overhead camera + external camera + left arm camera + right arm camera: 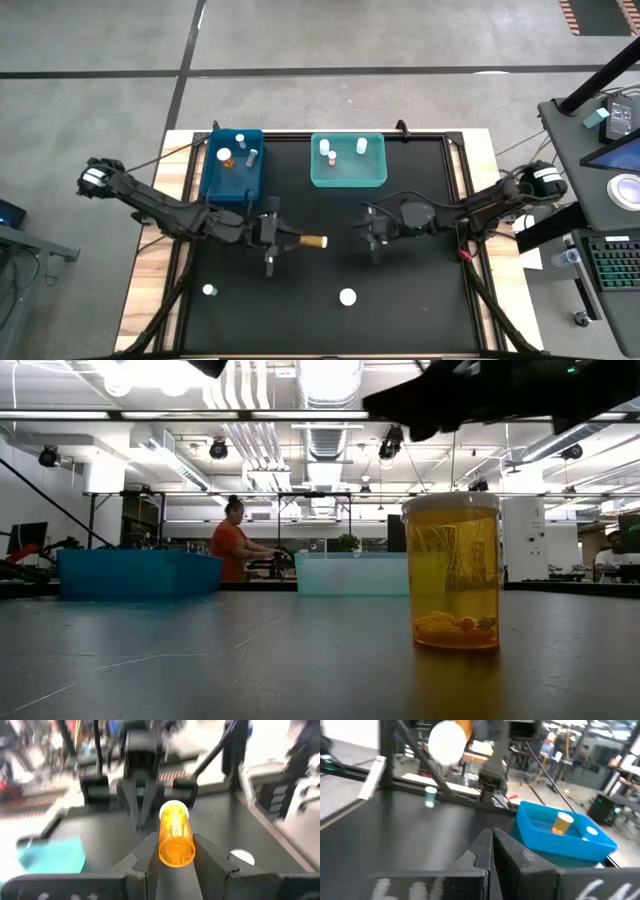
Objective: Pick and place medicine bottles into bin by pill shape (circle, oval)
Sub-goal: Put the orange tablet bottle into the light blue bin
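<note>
My left gripper is near the table's middle, shut on an amber bottle with a white cap. The bottle lies level, its cap toward my right gripper, which is shut and empty a short way to its right. Another amber bottle stands upright on its base on the table, and from above shows as a white cap near the front. A small white-capped bottle stands at the front left. The blue bin and the teal bin at the back each hold a few bottles. My left gripper pinches the amber bottle's body near its bottom end between its two fingers, one on each side. The fingers lie level and along the bottle, coming from the table's left. The bottle sticks out level past the fingertips, cap end away, lifted clear of the table.
The two bins stand side by side at the table's far edge. The black mat has open room at the front right and between the two loose bottles. A person stands in the room beyond the table.
</note>
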`<action>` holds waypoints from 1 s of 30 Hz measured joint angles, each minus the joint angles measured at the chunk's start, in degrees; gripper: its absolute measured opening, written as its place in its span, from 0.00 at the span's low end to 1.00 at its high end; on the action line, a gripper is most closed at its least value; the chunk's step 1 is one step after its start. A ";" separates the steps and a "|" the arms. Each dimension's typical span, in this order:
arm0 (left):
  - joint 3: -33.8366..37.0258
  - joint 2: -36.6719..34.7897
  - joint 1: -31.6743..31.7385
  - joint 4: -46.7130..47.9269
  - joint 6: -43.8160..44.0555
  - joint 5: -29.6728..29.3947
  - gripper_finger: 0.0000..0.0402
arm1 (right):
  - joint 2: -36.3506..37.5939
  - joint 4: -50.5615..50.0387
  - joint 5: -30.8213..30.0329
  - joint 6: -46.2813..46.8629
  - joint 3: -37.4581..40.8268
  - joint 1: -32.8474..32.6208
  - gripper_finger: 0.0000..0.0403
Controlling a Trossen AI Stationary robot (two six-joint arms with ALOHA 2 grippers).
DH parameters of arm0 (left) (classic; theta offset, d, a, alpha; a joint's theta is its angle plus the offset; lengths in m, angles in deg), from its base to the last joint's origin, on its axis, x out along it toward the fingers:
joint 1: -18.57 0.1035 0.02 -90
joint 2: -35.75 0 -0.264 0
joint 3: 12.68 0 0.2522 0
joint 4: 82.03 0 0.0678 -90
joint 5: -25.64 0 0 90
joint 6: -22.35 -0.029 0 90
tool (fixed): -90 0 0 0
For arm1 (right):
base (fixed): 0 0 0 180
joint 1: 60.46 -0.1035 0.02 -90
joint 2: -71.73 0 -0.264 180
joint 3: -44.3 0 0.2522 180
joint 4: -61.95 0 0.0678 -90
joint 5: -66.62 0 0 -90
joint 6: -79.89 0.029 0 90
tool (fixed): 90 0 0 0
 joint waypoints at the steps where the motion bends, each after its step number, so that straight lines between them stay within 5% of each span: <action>1: 0.00 0.42 0.17 -2.46 -1.25 0.97 0.21 | 0.83 0.45 -0.01 -0.07 0.89 -0.64 0.02; 12: -0.09 9.96 3.19 -22.58 -4.79 6.87 0.21 | 11.94 -2.97 -0.08 0.02 6.88 -2.34 0.02; 18: -0.12 15.43 5.24 -32.36 -7.68 15.27 0.21 | 15.28 -8.27 -0.12 4.56 7.25 -2.51 0.02; 23: -0.13 18.58 8.02 -40.29 -7.59 23.72 0.21 | 14.46 -2.04 -0.03 -0.54 9.40 -4.34 0.02; 30: -0.24 19.75 11.57 -43.19 -4.38 24.33 0.21 | 13.75 3.87 -0.13 -8.83 11.77 -4.33 0.02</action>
